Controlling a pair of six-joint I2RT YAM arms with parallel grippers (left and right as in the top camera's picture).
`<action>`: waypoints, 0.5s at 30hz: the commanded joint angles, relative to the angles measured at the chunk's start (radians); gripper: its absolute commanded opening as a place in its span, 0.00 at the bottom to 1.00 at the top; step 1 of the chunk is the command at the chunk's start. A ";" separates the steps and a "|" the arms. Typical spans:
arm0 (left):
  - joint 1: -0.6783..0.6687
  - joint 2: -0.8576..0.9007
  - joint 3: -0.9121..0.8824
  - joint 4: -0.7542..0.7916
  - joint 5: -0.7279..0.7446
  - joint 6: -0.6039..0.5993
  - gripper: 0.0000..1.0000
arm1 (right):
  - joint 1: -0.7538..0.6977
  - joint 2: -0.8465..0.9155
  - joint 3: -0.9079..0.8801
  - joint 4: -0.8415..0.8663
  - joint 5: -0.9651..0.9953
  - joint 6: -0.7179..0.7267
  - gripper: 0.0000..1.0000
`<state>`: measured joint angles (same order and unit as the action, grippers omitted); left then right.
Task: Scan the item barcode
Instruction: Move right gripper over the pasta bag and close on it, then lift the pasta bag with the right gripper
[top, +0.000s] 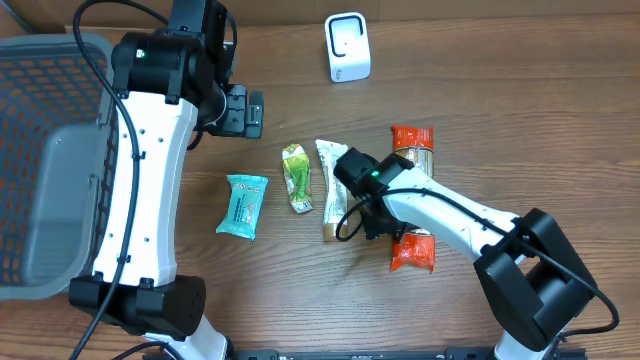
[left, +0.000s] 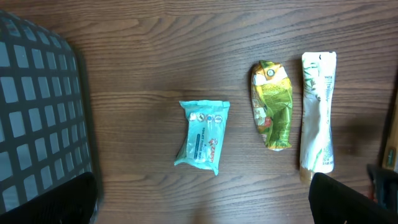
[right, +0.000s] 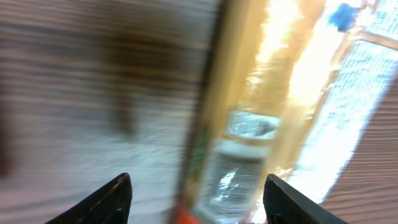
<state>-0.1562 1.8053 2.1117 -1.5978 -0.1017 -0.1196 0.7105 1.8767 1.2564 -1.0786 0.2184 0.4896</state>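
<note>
Wood table (top: 520, 110), snack packets spread out, scanner (top: 347, 47) up top. Right gripper (right: 199, 190) jaws apart over a blurry packet (right: 249, 124), left gripper (left: 205, 199) wide open. Scanning looks not done yet.

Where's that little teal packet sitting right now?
Overhead view: the teal packet lies flat on the wooden table, left of centre, between the grey basket and the green pouch, apart from both.

Barcode scanner (top: 347, 47) on the table (top: 500, 90), basket (top: 40, 150) well to its left, wipes packet (top: 243, 205), pouch (top: 297, 178) and long sachet (top: 327, 160) in a row before it, snack packet (top: 413, 140) before it, rightward.
</note>
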 joint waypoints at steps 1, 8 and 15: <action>0.005 0.008 -0.004 0.002 0.002 0.015 1.00 | -0.016 -0.022 0.084 -0.040 -0.105 0.004 0.68; 0.005 0.008 -0.004 0.002 0.002 0.015 1.00 | -0.160 -0.080 0.200 -0.146 -0.159 -0.071 0.77; 0.005 0.008 -0.004 0.002 0.002 0.015 1.00 | -0.456 -0.100 0.149 -0.086 -0.561 -0.385 0.82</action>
<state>-0.1562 1.8053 2.1117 -1.5978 -0.1017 -0.1196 0.3557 1.8011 1.4322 -1.1923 -0.0952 0.2955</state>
